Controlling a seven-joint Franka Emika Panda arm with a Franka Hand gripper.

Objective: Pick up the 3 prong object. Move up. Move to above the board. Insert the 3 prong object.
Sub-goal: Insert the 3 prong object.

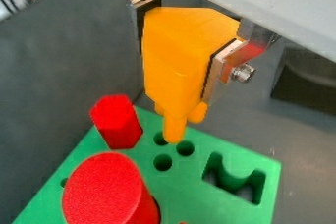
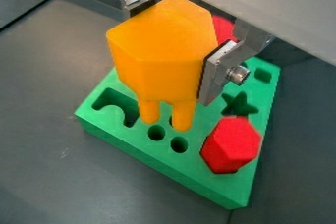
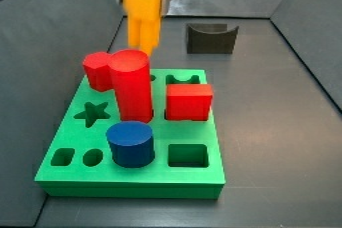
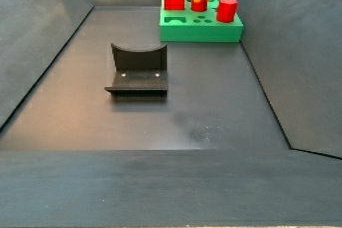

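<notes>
1. Gripper (image 2: 178,33), above the board (image 2: 118,135): its silver fingers (image 2: 226,63) are clamped on the blocky top of the 3 prong object (image 2: 160,56).
2. 3 prong object, upright: in both wrist views its thin legs hang over the small round holes (image 1: 172,155) near the board's edge; whether the tips touch the board cannot be told.
3. Board pieces: red hexagonal block (image 2: 233,144), red cylinder (image 3: 130,84), red cube (image 3: 189,101), blue cylinder (image 3: 130,143).
4. Dark grey U-shaped block (image 4: 138,70), on the floor well apart from the board.
</notes>
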